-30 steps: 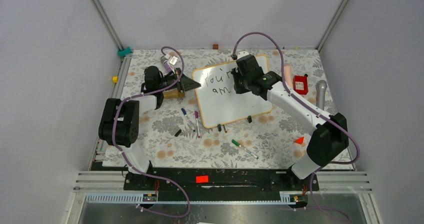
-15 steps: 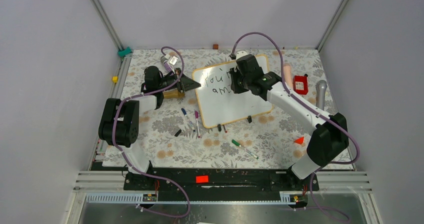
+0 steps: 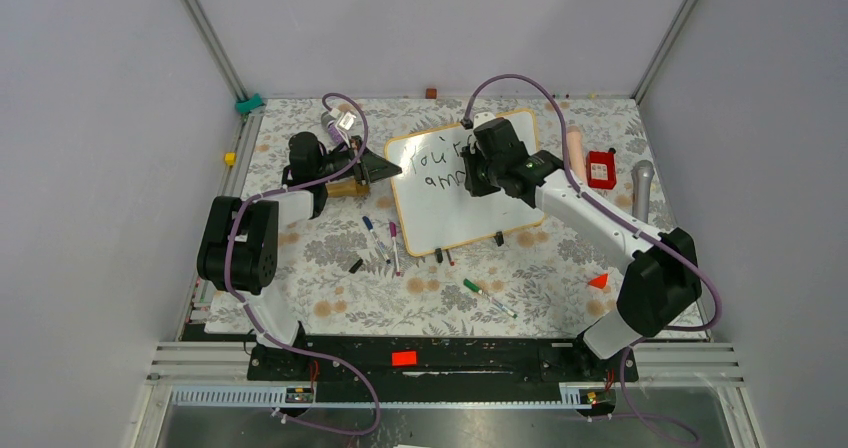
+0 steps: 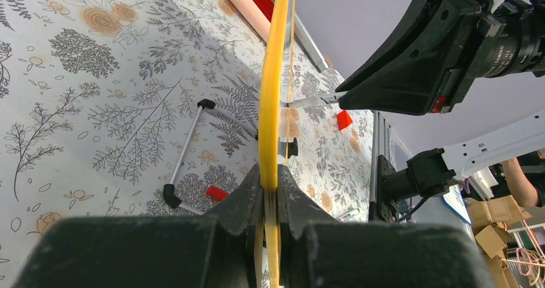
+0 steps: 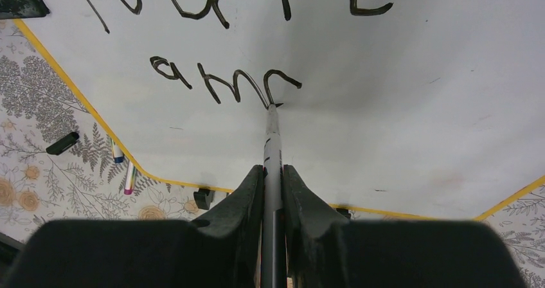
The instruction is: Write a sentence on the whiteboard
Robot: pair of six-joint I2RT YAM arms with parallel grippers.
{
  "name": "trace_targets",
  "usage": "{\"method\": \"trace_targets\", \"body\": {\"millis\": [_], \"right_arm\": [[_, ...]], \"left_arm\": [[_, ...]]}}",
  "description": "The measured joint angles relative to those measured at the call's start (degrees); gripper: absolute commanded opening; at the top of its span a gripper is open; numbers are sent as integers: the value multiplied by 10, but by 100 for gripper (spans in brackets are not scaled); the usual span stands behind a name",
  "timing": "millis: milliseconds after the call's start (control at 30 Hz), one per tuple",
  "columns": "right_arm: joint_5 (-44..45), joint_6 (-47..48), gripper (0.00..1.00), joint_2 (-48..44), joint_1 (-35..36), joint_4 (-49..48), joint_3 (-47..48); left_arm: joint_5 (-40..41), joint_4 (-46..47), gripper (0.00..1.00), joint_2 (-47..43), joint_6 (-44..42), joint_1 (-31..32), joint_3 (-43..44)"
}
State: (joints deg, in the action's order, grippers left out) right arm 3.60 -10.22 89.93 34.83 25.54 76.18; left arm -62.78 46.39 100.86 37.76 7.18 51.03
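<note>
**Writing the Second Line**

The whiteboard [image 3: 455, 223] stands tilted in the middle of the tabletop [image 3: 330, 268], close to the far edge. The left fingers [image 4: 270, 172] are shut tight on its orange rim at the left side and hold it steady. The right fingers [image 5: 272, 170] are shut on a black marker [image 5: 272, 143]. The tip of the marker touches the board at the end of the second line.

The sentence [image 3: 440, 180] is not done. The top line has a few letters. The line under it starts with "am", and one more stroke is half made. So most of the words are still to come.

To do this step well, the marker should press only softly, so the board does not tip back. The left fingers should not let go or shake. The right arm should move slowly and make each letter about as big as the ones already there. It should also save room toward the right rim of the board, and more room below for the last word.
</note>
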Motion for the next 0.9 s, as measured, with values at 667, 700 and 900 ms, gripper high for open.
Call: {"method": "trace_targets", "body": {"millis": [667, 700, 900], "right_arm": [[45, 4, 0, 11, 0, 12, 45], [45, 4, 0, 11, 0, 12, 44], [43, 3, 0, 8, 0, 9, 30]], "left_arm": [[2, -4, 2, -2, -2, 2, 2], [2, -5, 2, -2, -2, 3, 2], [4, -6, 2, -2, -2, 3, 3]]}}
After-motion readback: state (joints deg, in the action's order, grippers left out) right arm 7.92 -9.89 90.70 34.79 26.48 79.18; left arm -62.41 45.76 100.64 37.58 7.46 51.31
